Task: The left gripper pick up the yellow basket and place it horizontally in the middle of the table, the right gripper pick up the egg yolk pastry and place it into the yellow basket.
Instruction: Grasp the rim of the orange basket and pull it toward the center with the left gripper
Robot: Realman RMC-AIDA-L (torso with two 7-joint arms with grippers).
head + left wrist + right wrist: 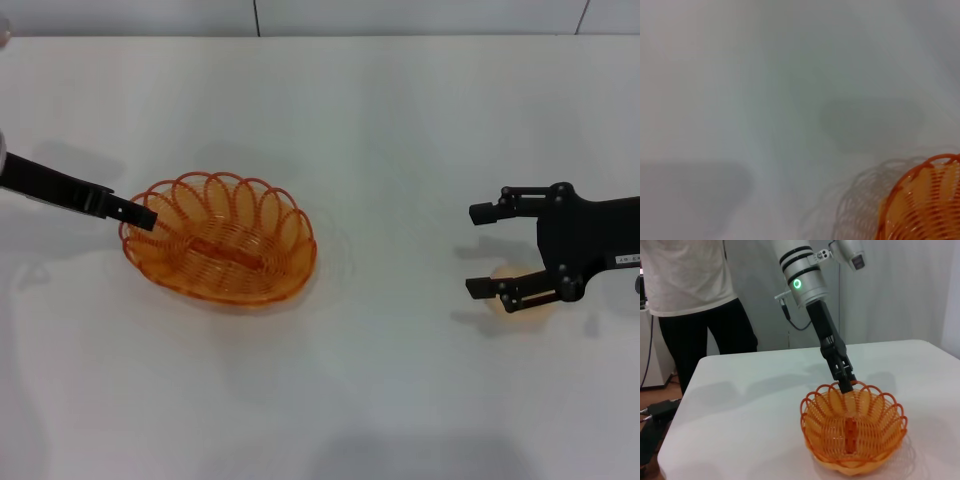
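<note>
The yellow basket (222,242) rests on the white table (380,130), left of the middle, with its long side across the head view. The left gripper (143,217) reaches in from the left and its tips are closed on the basket's left rim. The right wrist view shows the same grip (845,384) on the far rim of the basket (855,432). The left wrist view shows only part of the basket's rim (925,200). The right gripper (483,250) is open at the right, and its near finger lies over the egg yolk pastry (520,304), which sits on the table.
A person (690,290) in a white shirt and dark trousers stands behind the table's far side in the right wrist view. The table's back edge meets a wall (300,15) at the top of the head view.
</note>
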